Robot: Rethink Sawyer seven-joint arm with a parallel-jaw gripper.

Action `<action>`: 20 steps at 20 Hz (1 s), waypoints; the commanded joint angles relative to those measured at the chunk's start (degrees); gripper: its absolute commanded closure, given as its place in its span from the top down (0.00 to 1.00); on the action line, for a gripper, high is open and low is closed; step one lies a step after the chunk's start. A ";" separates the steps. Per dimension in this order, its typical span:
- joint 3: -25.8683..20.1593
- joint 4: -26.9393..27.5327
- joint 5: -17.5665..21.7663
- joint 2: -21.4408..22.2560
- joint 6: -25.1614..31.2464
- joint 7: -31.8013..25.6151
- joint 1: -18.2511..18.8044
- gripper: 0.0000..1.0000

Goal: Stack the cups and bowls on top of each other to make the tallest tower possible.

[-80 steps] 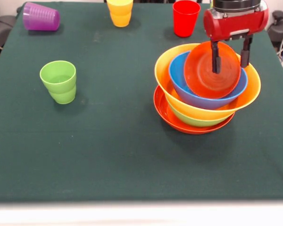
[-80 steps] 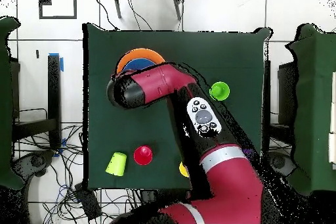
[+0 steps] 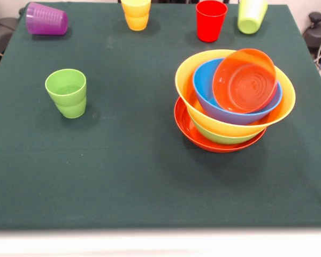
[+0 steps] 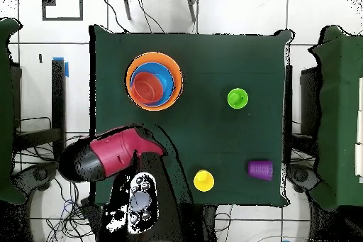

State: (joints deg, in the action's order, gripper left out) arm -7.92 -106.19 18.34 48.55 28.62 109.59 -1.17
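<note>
The tower (image 3: 232,101) stands right of centre in the front view: a wide red-orange bowl (image 3: 195,134) at the bottom, then a green bowl (image 3: 216,137), a large orange-yellow bowl (image 3: 186,85), a blue bowl (image 3: 203,80), and a small orange bowl (image 3: 244,80) tilted on top. It also shows in the overhead view (image 4: 154,81). One light green cup (image 3: 67,92) stands upright at the left. The purple cup (image 3: 46,19) lies on its side. The yellow cup (image 3: 136,14) and red cup (image 3: 211,20) stand at the far edge. A second light green cup (image 3: 251,16) is tilted at the far right. The gripper is hidden.
The red and black arm (image 4: 113,155) reaches over the table's corner near the robot base in the overhead view and hides the red cup and the second light green cup there. The dark green table cloth (image 3: 134,160) covers the whole table.
</note>
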 commanded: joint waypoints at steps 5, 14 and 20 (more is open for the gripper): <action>-0.64 -1.85 2.37 -7.86 -4.79 4.14 1.62 1.00; 0.32 -1.03 3.17 -10.16 -6.30 3.56 1.49 1.00; 1.45 4.02 3.81 -13.70 -6.83 3.85 -1.00 1.00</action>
State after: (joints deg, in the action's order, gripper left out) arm -6.15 -106.01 18.31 39.29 24.99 109.59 -0.83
